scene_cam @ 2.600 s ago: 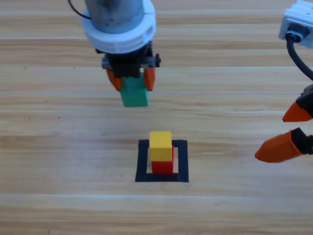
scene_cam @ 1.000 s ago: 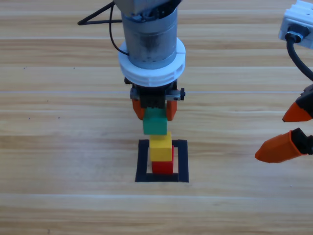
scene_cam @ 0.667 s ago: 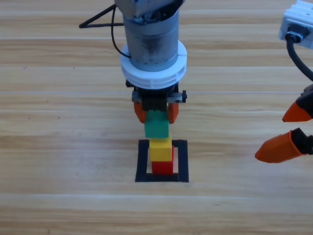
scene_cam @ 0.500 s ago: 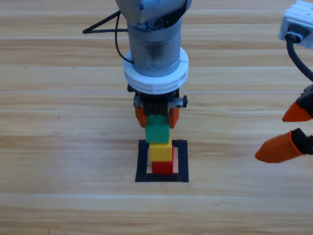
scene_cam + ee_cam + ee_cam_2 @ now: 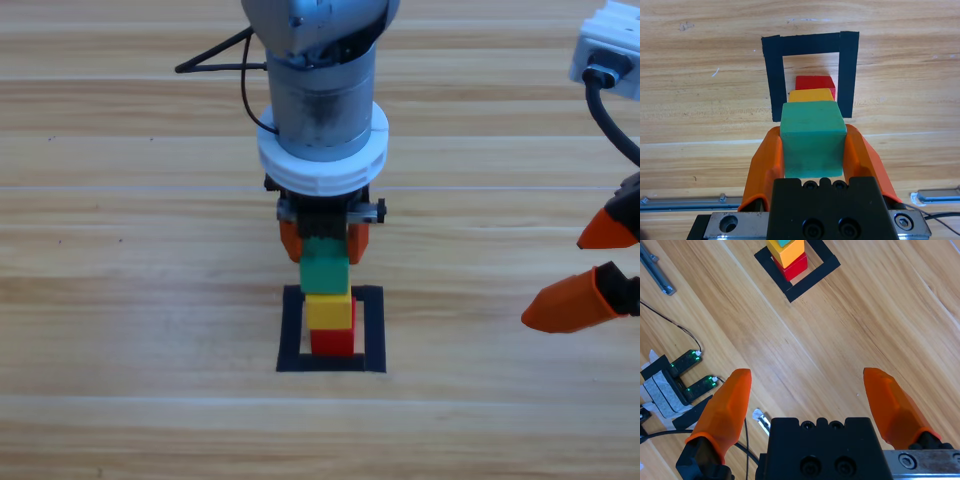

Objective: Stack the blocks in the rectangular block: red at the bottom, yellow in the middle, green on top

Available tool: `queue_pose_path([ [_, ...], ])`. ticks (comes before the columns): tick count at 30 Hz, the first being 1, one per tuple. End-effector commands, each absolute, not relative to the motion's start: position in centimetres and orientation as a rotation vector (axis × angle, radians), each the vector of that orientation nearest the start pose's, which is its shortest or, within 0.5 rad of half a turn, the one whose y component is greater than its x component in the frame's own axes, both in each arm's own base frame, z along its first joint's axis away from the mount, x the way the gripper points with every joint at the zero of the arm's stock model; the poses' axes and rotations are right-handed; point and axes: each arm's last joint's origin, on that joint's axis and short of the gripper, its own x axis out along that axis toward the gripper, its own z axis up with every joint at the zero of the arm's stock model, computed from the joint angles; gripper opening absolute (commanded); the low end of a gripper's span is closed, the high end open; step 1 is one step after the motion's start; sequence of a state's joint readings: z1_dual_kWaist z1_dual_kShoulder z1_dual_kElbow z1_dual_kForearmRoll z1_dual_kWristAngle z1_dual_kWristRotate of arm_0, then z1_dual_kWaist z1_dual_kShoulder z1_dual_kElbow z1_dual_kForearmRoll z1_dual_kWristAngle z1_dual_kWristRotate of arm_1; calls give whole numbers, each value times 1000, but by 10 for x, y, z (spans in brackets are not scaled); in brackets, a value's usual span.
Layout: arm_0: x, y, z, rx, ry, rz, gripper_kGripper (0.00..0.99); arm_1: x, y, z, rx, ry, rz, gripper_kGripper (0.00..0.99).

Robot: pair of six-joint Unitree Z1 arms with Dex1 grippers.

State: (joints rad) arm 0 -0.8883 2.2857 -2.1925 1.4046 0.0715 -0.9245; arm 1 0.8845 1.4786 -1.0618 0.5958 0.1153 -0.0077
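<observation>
the green cube (image 5: 813,137) is pinched between the left gripper (image 5: 323,240) fingers, right above the yellow cube (image 5: 328,311), which sits on the red cube (image 5: 333,342) inside the black tape rectangle (image 5: 291,330). released off-centre or nudged sideways, it could topple the stack. the right gripper (image 5: 600,270) waits at the worktop's right edge, fingers spread.

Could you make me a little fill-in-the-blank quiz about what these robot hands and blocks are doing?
1. The left hand is shut on the ____ cube.
2. Inside the black tape rectangle, the yellow cube sits on the ____ cube.
3. The right hand waits at the table's right edge with its jaws ____.

Missing words: green; red; open
</observation>
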Motion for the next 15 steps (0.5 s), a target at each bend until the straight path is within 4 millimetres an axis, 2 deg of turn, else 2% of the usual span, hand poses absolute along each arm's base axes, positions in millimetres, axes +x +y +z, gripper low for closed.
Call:
queue_pose_path([
  [1, 286, -371, 264, -3, 1506, 27, 20, 167, 202, 296, -423, 1036, 887, 986],
  [15, 286, -373, 262, -1, 1505, 32, 21, 167, 202, 295, -424, 1039, 886, 986],
])
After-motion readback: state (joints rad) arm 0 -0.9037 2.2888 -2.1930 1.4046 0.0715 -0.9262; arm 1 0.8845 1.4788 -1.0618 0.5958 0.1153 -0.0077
